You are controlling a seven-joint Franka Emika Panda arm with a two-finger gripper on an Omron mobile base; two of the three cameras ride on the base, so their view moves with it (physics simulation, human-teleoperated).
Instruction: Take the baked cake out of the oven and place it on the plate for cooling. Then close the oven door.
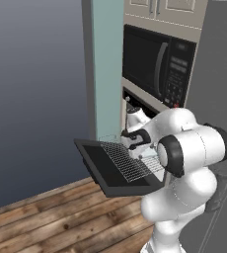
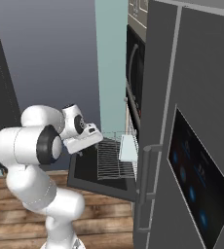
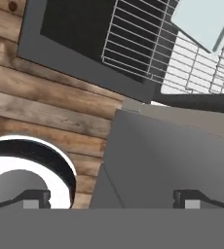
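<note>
The oven (image 1: 135,106) sits below a black microwave, and its oven door (image 1: 110,173) hangs open, lying flat with the dark window up. A silver wire rack (image 1: 131,162) is pulled out over the door. On the rack rests a flat pale blue rectangular piece (image 3: 204,17) (image 2: 128,147); whether it is the cake I cannot tell. The plate is out of view. My gripper (image 3: 113,198) is open with nothing between its fingers. It hovers above the door's right side, looking down at the door (image 3: 80,29), the rack (image 3: 138,41) and the floor.
A tall grey fridge (image 2: 192,146) stands directly right of the oven, with its side panel (image 3: 167,160) close under the hand. The black microwave (image 1: 157,64) is above the oven. Wooden floor (image 1: 61,217) lies in front, and a pale teal wall panel (image 1: 108,64) stands to the left.
</note>
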